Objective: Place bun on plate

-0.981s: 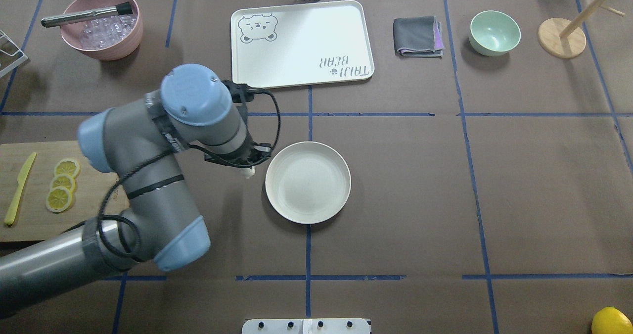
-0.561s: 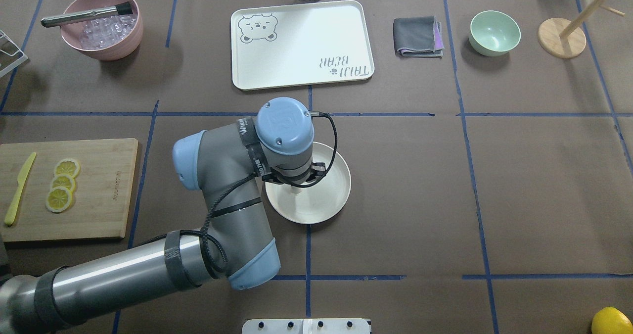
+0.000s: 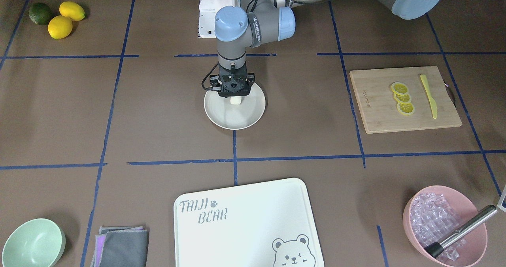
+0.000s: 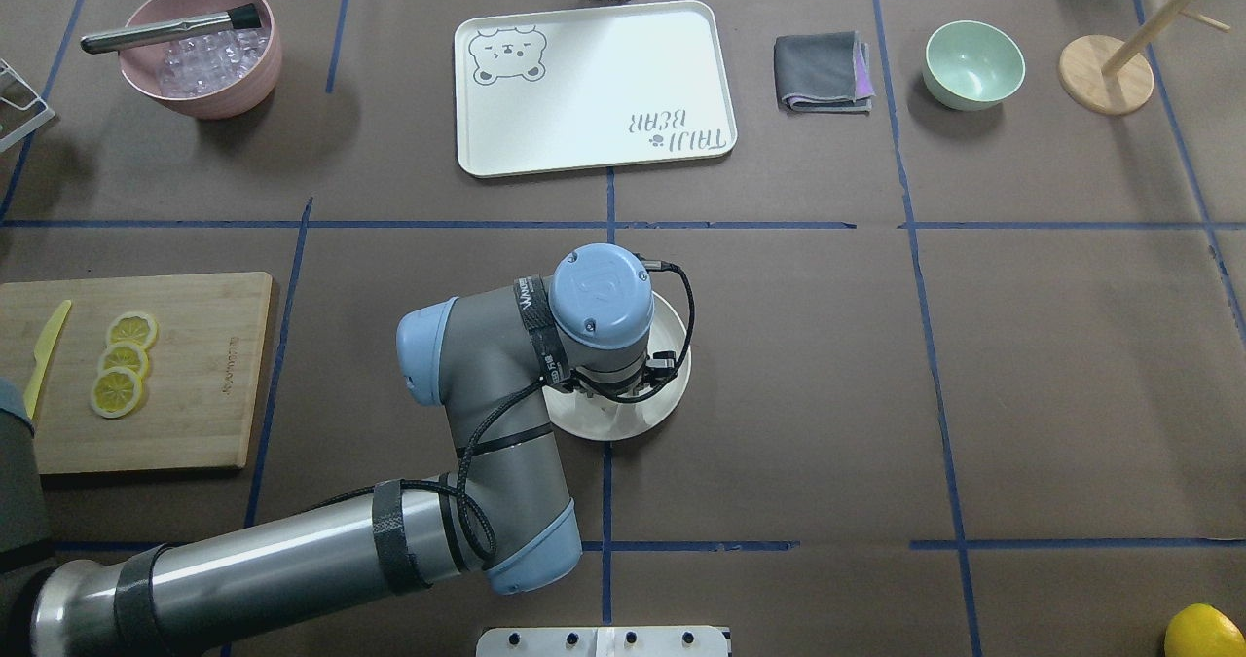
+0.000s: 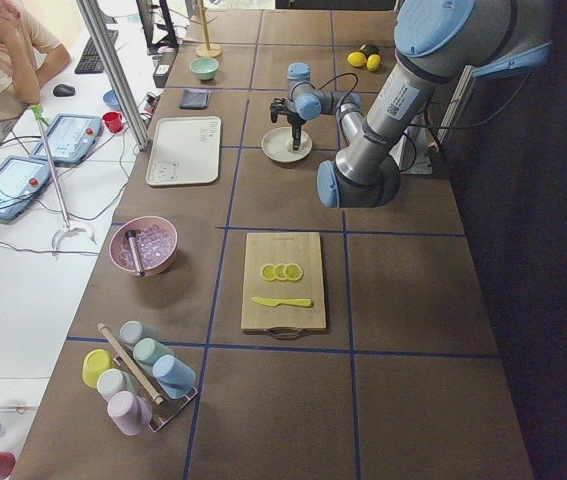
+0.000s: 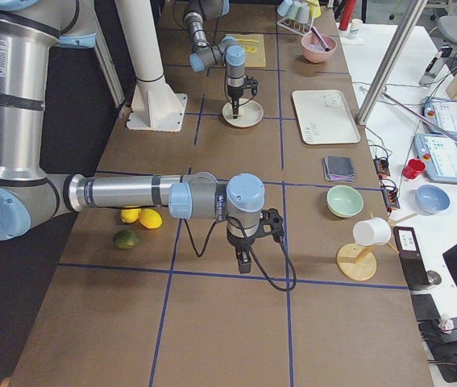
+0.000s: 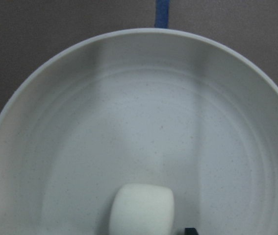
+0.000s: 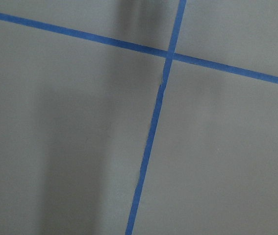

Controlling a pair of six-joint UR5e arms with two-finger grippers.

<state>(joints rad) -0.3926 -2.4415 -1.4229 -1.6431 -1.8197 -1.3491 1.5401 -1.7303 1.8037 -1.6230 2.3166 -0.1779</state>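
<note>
Left gripper (image 3: pixel 235 96): pointing straight down, frame centre, opening to release bun (image 3: pixel 235 100). Bun at upper part of plate (image 3: pixel 237 118); contact not discernible. Right gripper (image 6: pixel 245 260): lower centre of side view, clear of the work; opening not discernible.

We look straight down into the plate (image 7: pixel 139 122), whose rim nearly fills the frame. The bun (image 7: pixel 141 208) appears at 6 o'clock, cut by the frame edge. At 12 o'clock, blue tape (image 7: pixel 163 13) on the brown table (image 7: pixel 31 29) meets the rim. A small dark tip (image 7: pixel 190 230) shows just beside the bun.
</note>
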